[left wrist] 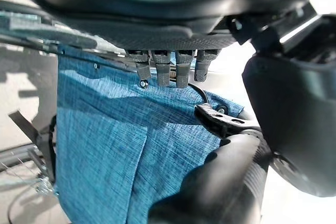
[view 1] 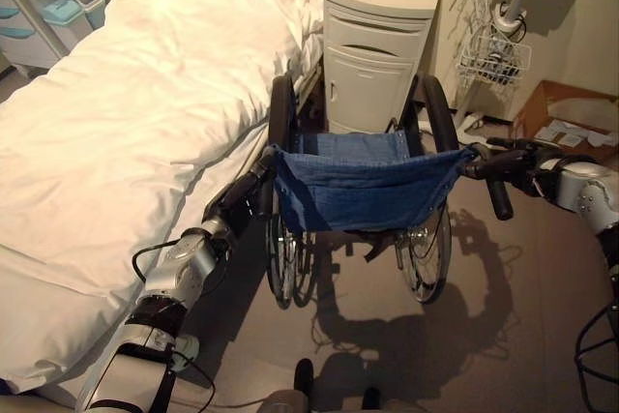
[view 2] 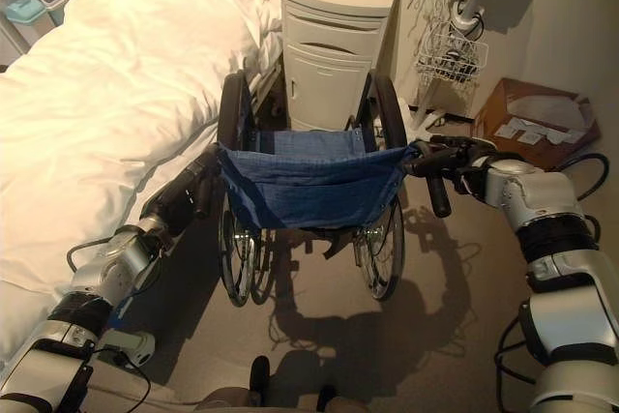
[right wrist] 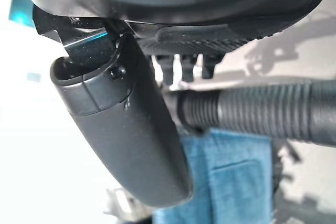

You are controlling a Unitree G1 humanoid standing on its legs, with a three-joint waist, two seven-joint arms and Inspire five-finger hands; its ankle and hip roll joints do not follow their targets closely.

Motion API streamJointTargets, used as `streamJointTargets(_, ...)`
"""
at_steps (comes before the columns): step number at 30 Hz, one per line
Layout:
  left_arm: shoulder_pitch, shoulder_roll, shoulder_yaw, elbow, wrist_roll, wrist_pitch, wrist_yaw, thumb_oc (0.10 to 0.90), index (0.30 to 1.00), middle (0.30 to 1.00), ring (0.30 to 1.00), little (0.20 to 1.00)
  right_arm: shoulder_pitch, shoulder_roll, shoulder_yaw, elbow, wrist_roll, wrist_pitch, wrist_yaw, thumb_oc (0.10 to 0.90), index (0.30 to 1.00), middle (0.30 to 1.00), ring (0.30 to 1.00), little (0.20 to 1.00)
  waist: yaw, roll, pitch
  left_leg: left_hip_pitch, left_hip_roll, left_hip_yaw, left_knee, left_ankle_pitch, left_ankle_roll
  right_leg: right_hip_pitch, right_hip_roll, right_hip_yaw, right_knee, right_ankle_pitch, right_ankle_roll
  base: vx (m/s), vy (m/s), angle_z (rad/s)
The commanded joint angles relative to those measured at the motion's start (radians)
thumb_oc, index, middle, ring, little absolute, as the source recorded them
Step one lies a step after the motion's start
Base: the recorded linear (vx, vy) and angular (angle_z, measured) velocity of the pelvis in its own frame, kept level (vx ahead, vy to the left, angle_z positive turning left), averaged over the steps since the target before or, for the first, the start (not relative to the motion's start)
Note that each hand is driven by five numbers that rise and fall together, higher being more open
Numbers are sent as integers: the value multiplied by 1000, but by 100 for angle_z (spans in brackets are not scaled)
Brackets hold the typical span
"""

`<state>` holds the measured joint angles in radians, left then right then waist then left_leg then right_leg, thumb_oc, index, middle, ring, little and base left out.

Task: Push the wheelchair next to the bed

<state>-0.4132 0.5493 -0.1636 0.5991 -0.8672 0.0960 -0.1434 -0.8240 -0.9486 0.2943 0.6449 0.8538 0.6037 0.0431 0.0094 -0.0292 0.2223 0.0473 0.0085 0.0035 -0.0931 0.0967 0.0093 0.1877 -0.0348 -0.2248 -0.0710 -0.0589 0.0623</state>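
1. The wheelchair point(view 1: 360, 191) is standing on the grey floor point(view 1: 484, 336) just beside the bed point(view 1: 116, 123), its blue fabric backrest point(view 1: 363, 186) facing the camera and its front pointing at a white bedside cabinet point(view 1: 377, 41).
2. The left hand point(view 1: 237, 198) is open beside the left push handle point(left wrist: 231, 177) (the fingertips are showing by the blue cloth in the left wrist view).
3. The right hand point(view 2: 462, 163) is open at the ribbed right push handle point(right wrist: 273, 111).
4. A wire basket stand point(view 1: 493, 50) and a cardboard box point(view 1: 571, 118) are sitting to the right, near the wall.
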Motion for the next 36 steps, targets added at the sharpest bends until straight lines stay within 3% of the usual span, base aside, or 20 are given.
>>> streamJointTargets(1,133,109,124,164,-49,-26,24,800,900,900,900,900,-31,-121,-76,18,104,-109,47,800,900,900,900,900,60,-39,-81,49,3,46,54,-102,-5,-103,-93,43,108,96,98,0,0,0)
streamJointTargets(5,151,92,154,183,-151,-81,-55,800,900,900,900,900,48,-142,-146,27,113,-91,112,800,900,900,900,900,44,-43,-84,52,4,53,50,-106,-6,-106,-89,49,105,92,96,-1,-5,1)
streamJointTargets(7,177,54,193,173,-315,-135,-130,800,900,900,900,900,144,-143,-221,41,127,-109,184,800,900,900,900,900,38,-46,-87,56,5,53,46,-108,-6,-107,-86,51,102,93,94,6,-19,0)
streamJointTargets(10,212,-18,263,161,-521,-165,-207,800,900,900,900,900,236,-106,-314,55,209,-126,232,800,900,900,900,900,36,-55,-90,62,7,57,43,-115,-7,-106,-85,49,98,90,90,21,-47,2)
streamJointTargets(15,264,-164,401,173,-786,-129,-338,800,900,900,900,900,376,-17,-491,80,411,-75,252,800,900,900,900,900,33,-83,-101,78,12,62,30,-126,-11,-92,-76,40,87,78,83,39,-70,11)
streamJointTargets(20,290,-244,450,190,-866,-104,-357,800,900,900,900,900,465,36,-627,164,564,-5,233,800,900,900,900,900,27,-97,-107,86,14,61,26,-136,-13,-90,-68,44,86,73,83,24,-52,18)
streamJointTargets(22,295,-260,456,200,-876,-98,-367,800,900,900,900,900,501,61,-657,206,541,4,246,800,900,900,900,900,26,-99,-106,87,14,60,28,-140,-11,-91,-65,48,89,73,84,1,-55,15)
streamJointTargets(25,331,-289,431,258,-692,-102,-329,800,900,900,900,900,593,171,-685,338,451,1,376,800,900,900,900,900,33,-101,-90,84,13,59,39,-146,-1,-101,-57,55,99,76,83,-28,-85,6)
streamJointTargets(27,343,-287,410,303,-582,-100,-344,800,900,900,900,900,613,214,-683,372,436,-25,404,800,900,900,900,900,38,-102,-88,82,12,61,47,-151,4,-104,-56,53,104,76,83,-19,-51,3)
streamJointTargets(30,362,-282,337,397,-322,-136,-360,800,900,900,900,900,630,307,-660,446,367,-110,442,800,900,900,900,900,46,-91,-80,77,9,61,56,-157,12,-109,-56,50,109,79,82,-13,-8,-1)
streamJointTargets(31,370,-287,296,438,-207,-149,-361,800,900,900,900,900,642,368,-627,466,312,-176,466,800,900,900,900,900,49,-79,-75,74,5,59,59,-157,18,-114,-56,52,111,80,79,-25,13,-4)
streamJointTargets(32,371,-287,295,439,-196,-151,-356,800,900,900,900,900,644,373,-625,467,309,-184,468,800,900,900,900,900,49,-79,-75,73,5,59,59,-158,18,-115,-56,52,111,80,79,0,0,0)
streamJointTargets(36,397,-332,210,484,36,-211,-283,800,900,900,900,900,691,631,-518,459,296,-457,422,800,900,900,900,900,53,-38,-70,73,-7,53,63,-155,28,-118,-58,53,119,74,70,-2,56,2)
